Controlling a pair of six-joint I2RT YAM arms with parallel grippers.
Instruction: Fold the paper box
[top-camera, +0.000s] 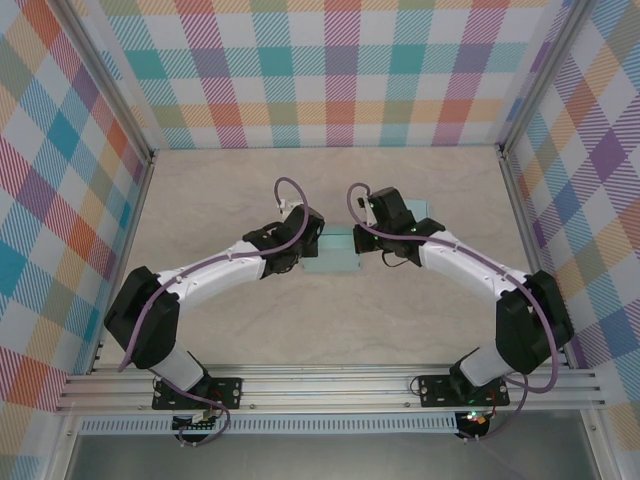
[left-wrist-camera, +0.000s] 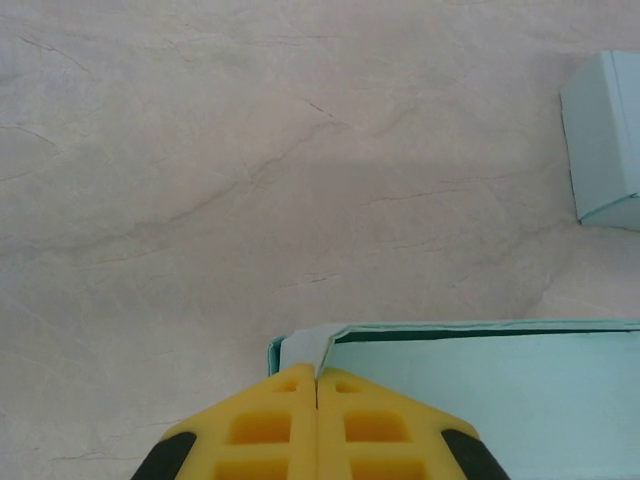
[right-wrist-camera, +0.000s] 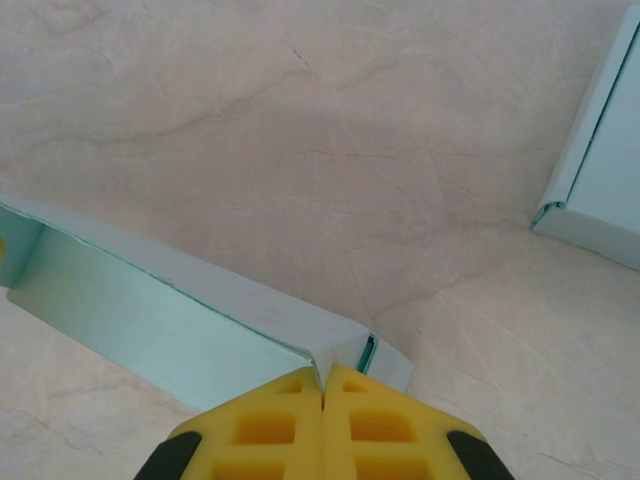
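**Figure. Two arms at opposite ends of a partly folded box.** The pale teal paper box (top-camera: 336, 262) lies at the middle of the table (top-camera: 220, 190), between the two wrists. The left gripper (left-wrist-camera: 318, 376) sits at the box's left end with its yellow fingers (left-wrist-camera: 262, 425) pressed fully together. A thin corner flap (left-wrist-camera: 308, 348) runs down into the seam between them and appears to be pinched there. The right gripper (right-wrist-camera: 323, 378) is likewise closed at the opposite end, its fingers meeting on the upright edge where two walls join. A second teal piece (right-wrist-camera: 600, 170) lies apart on the table, to the right of the box.

*Risks from this position.*
- **Tearing or creasing.** Each grip seems to bear on a single thickness of paper at a corner. If the arms pull apart or twist unevenly, the wall could tear or crease off its fold line.
- **Slipping.** The hold is shallow, right at the fingertips, so a flap may slide out once it is bent and spring back flat.
- **Dragging.** The box is light and nothing anchors it. One arm moving ahead of the other would probably drag or tilt the whole box, possibly towards the second piece.
- **Collision.** The wrists stand near each other over the box, so an inward fold could bring them into contact.
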